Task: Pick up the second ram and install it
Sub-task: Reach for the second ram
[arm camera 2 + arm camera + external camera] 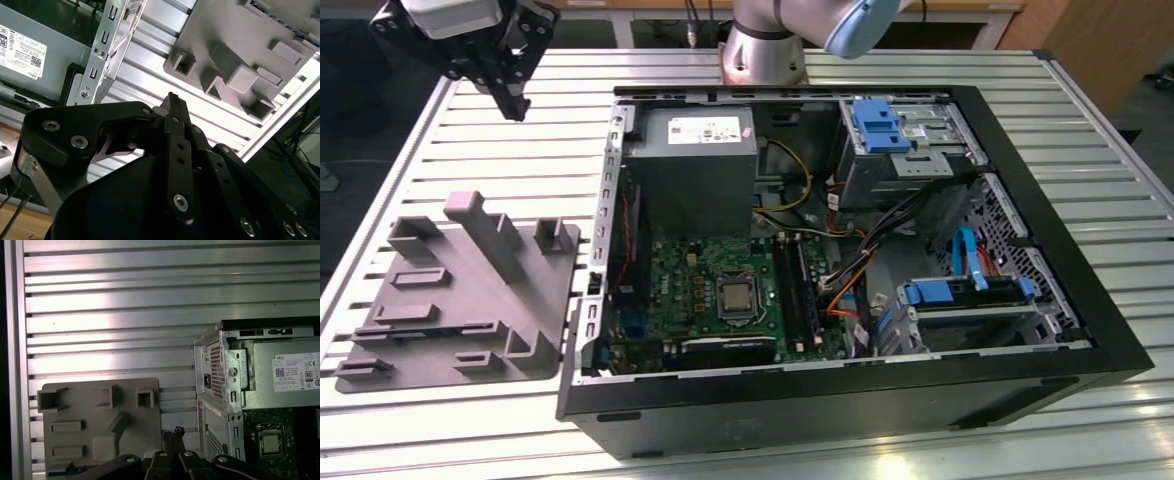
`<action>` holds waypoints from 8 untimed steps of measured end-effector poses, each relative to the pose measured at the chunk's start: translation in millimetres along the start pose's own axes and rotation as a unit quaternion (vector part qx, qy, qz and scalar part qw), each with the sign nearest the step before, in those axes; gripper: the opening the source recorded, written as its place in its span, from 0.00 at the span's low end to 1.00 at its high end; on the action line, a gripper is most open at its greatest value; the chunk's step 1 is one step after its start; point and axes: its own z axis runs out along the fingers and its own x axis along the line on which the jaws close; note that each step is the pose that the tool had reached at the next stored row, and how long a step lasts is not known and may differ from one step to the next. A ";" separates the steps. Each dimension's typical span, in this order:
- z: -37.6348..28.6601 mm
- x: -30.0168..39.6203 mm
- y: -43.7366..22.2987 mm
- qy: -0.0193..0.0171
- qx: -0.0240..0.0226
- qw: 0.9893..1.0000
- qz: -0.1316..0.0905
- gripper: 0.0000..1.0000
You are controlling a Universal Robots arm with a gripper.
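1. One slatted aluminium worktop [494, 170] carries everything. A gray fixture [460, 295] lies toward the exterior view's left. An opened computer case [854, 400] sits just beside it, with its motherboard [680, 270] facing up. The arm's base [761, 50] stands at the worktop's far edge, and wooden furniture and dark floor lie beyond.
2. Several things are hard to read. The black memory sockets [798, 290] sit among cables, and it cannot be told whether a stick already fills one. The arm's upper part is cut off by the exterior view's top edge.
3. The claw [516, 110] hangs above the worktop's far corner on the exterior view's left, well apart from the fixture. In the second wrist view the claw [172, 97] has its tips pressed together with nothing between them. The first wrist view shows the claw [172, 432] the same way.
4. The second ram [434, 328] appears as a thin dark strip with a bluish tint. It is seated in a slot toward the fixture's near end.
5. Its long axis runs across the fixture, roughly from the exterior view's left to right. Which face is turned up cannot be told.
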 end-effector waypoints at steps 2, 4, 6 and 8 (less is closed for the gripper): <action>0.0 1.1 -0.4 0.000 0.000 1.000 0.000 0.11; -0.1 2.1 -0.7 0.000 0.000 1.000 0.000 0.11; 0.0 2.7 -0.9 0.000 0.000 1.000 0.000 0.11; -0.1 3.4 -1.2 0.000 0.000 1.000 0.000 0.11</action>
